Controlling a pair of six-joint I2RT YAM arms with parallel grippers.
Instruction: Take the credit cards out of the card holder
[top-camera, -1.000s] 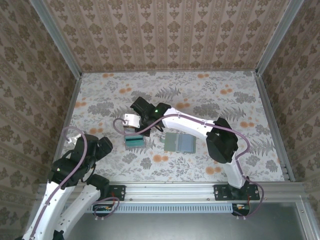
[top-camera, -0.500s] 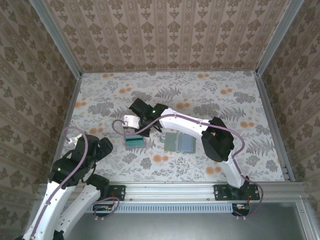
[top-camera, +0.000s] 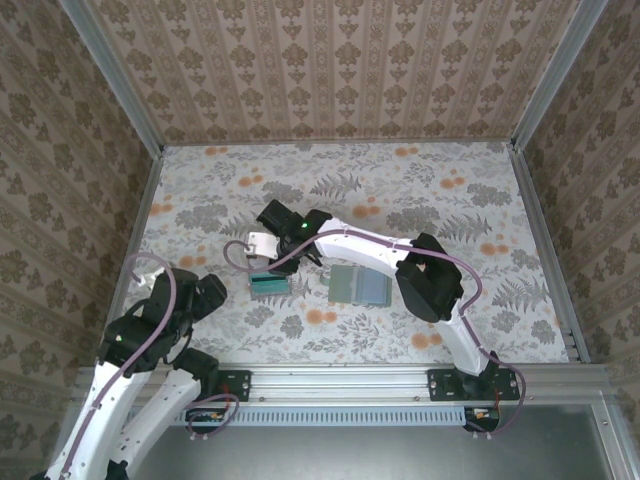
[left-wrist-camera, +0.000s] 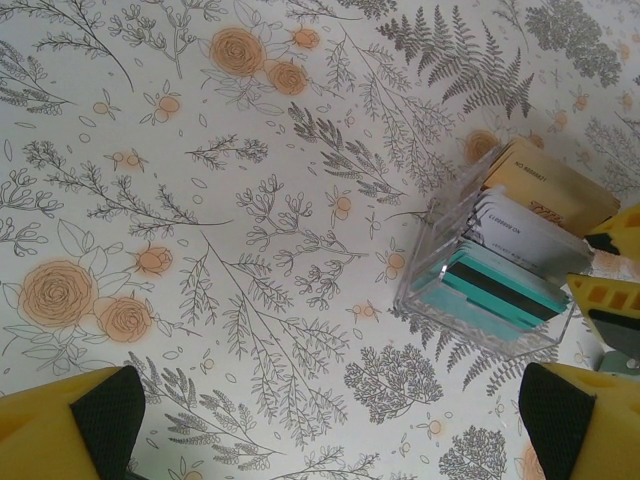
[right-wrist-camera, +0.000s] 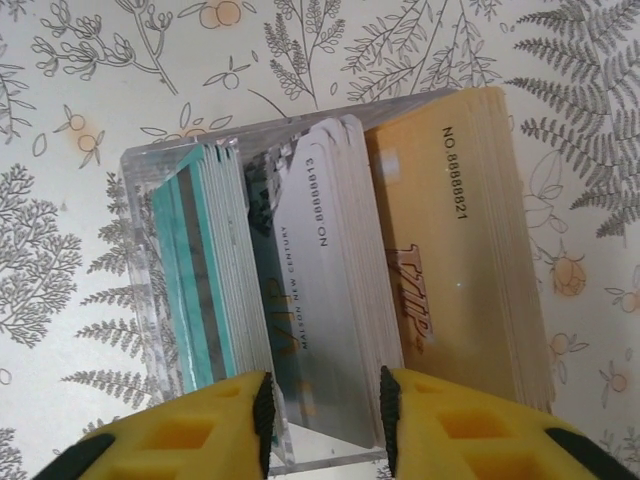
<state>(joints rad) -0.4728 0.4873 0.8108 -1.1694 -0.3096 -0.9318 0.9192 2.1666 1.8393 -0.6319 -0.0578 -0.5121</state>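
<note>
**Top view.** The card holder (top-camera: 268, 284) is a small clear box on the table (top-camera: 450, 200), left of centre and towards the near side. The credit cards (top-camera: 268, 281) stand in it. Their long edges run left to right, and the teal ones are nearest. The right gripper (top-camera: 264, 258) hangs right over it, with its arm bending in from the right. Just to the right lies a flat two-panel piece (top-camera: 358, 285), grey-green and bluish-grey, apart from the holder. The left gripper (top-camera: 207, 292) sits near the left edge, beside the holder but not touching it. The far half and the right side of the table are open. The table has a floral cover, with metal rails at its edges and patterned wallpaper on three sides.

**Left wrist view.** The left gripper (left-wrist-camera: 320, 440) has its yellow fingers (left-wrist-camera: 70, 425) spread wide over bare cover. The holder (left-wrist-camera: 420, 285) lies to the right at a slant. Its cards (left-wrist-camera: 505, 295) are teal, then grey, then beige.

**Right wrist view.** The right gripper (right-wrist-camera: 325, 420) has its fingers (right-wrist-camera: 190, 435) a narrow gap apart, with the near end of the grey cards between them. I cannot tell whether the pads are pressing. The cards (right-wrist-camera: 330, 270) lean, and their long axis runs up the frame. Teal cards are on the left and beige on the right, inside the holder's (right-wrist-camera: 135, 250) clear wall.
</note>
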